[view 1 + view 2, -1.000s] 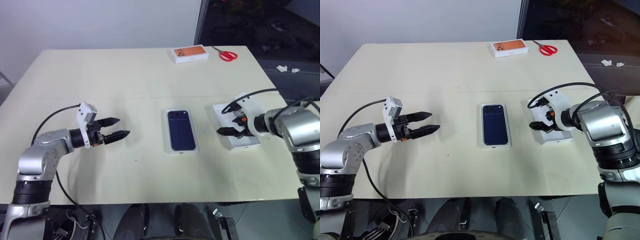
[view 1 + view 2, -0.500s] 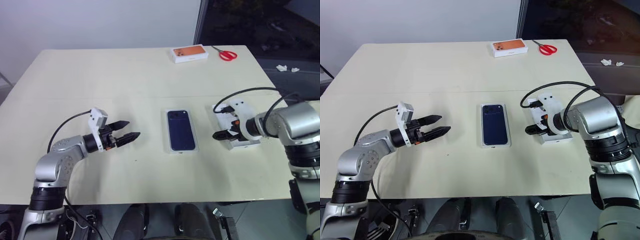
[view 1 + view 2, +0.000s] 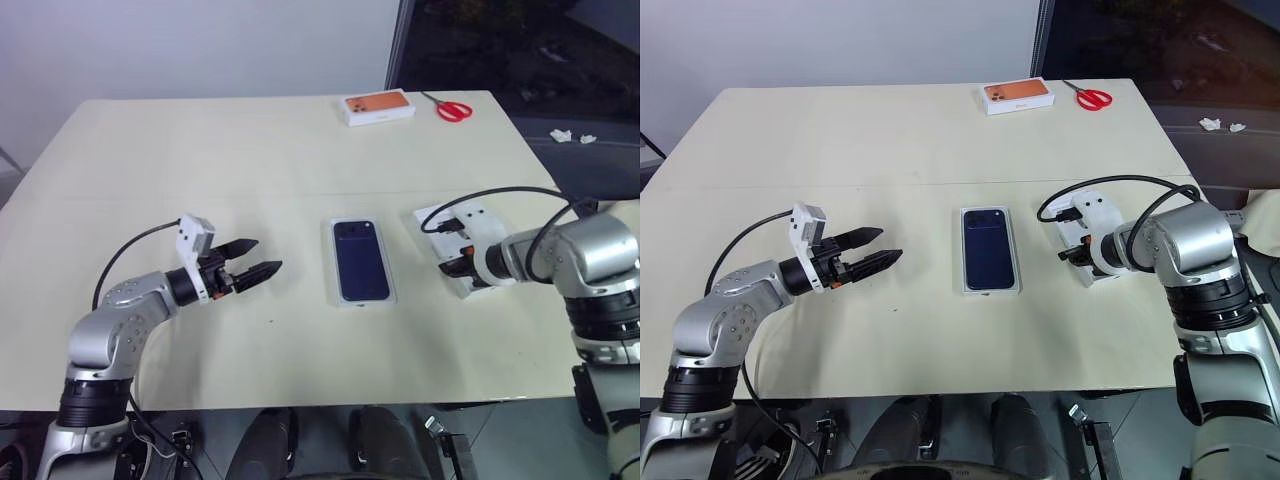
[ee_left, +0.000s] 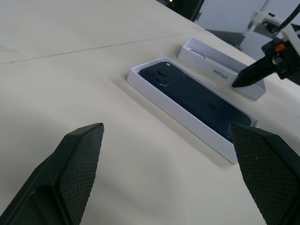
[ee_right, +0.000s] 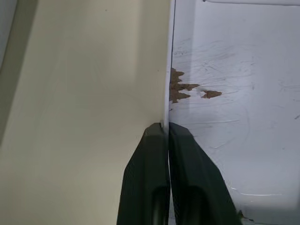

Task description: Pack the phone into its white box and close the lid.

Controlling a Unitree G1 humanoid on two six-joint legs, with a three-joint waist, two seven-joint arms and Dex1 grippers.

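Table (image 3: 250, 150) cream — phone (image 3: 362, 262) in white box (image 3: 337, 300); right gripper (image 5: 168, 127) pinching lid (image 5: 234, 93) wall, left gripper (image 3: 262, 272) spread, empty.

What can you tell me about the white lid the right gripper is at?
The lid is a shallow white cardboard cover lying open side up on the table, to the right of the white box holding the phone. Its plain inside is scuffed, with small brown torn patches. The right gripper is shut on its thin side wall, one of the fingers inside.
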